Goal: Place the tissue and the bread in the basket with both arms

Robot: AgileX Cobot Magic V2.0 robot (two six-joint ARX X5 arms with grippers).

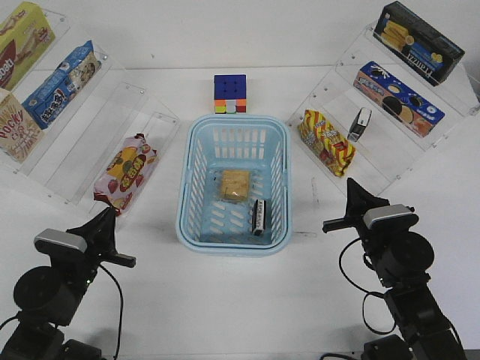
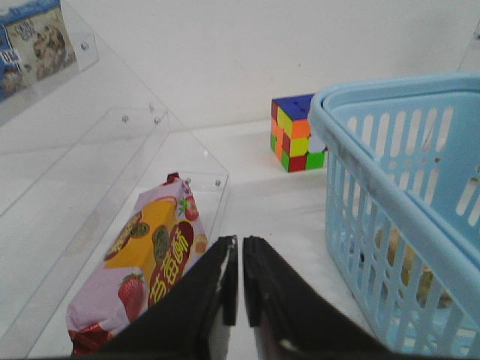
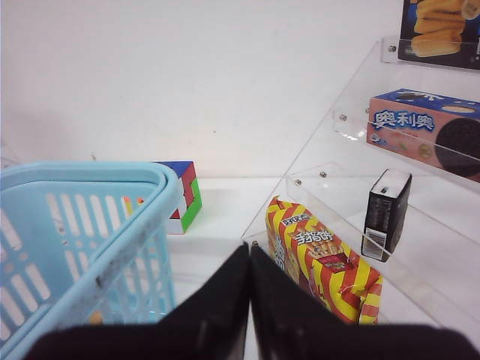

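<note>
- Your bread (image 1: 235,184) & tissue (image 1: 259,217) lie apart inside basket (image 1: 196,238).
- L gripper (image 2: 240,279): fingers pinched together, holding nothing.
- R gripper (image 3: 250,281): same, nothing held.

From where I sit, the pink-and-blue biscuit box with black sandwich cookies (image 3: 424,133) on the clear shelf to my right carries white Chinese characters reading 奥利奥. The red-and-yellow striped snack bag (image 3: 322,259) below it has Chinese print too small for me to read, and the cream pack of popcorn on my left shelf shows lettering in red. The pink strawberry-printed snack bag (image 2: 139,268) by my left hand bears red Chinese characters that I cannot make out reliably.
</note>
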